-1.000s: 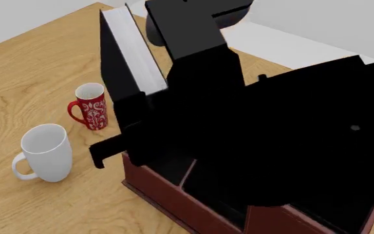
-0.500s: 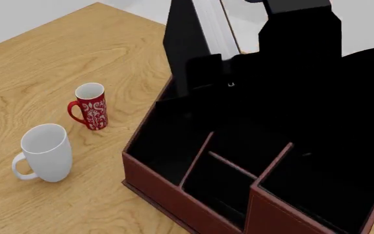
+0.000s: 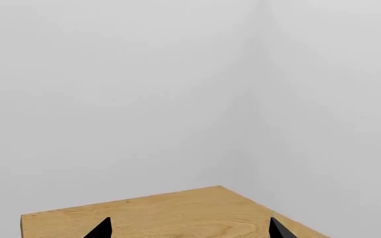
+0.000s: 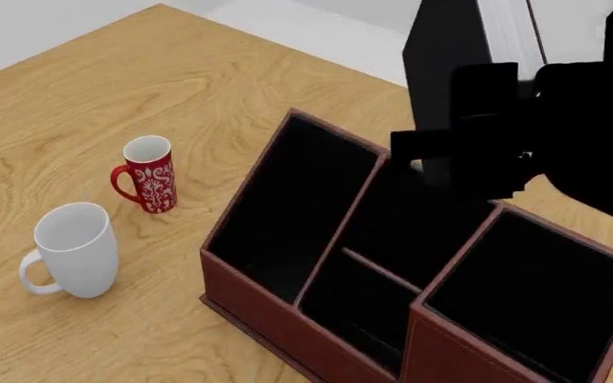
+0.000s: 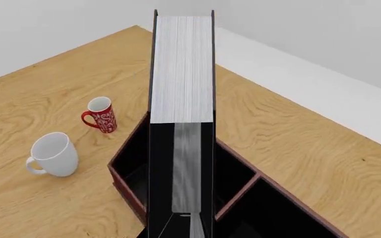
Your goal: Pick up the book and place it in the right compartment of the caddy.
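The black book with white page edges hangs upright in my right gripper, above the back edge of the reddish-brown caddy. The jaws are shut on the book's covers. The square, taller right compartment lies in front of and below the book, black inside. In the right wrist view the book's page edges run away from my right gripper, with the caddy and its right compartment beneath. My left gripper is open and holds nothing, over a wooden table corner.
A white mug and a small red patterned mug stand on the wooden table left of the caddy. Both show in the right wrist view, the white mug and the red mug. The table's far edge runs behind the caddy.
My right arm has carried the book to the right, from over the caddy's left end to above its back edge near the right compartment. The caddy's inside is now uncovered.
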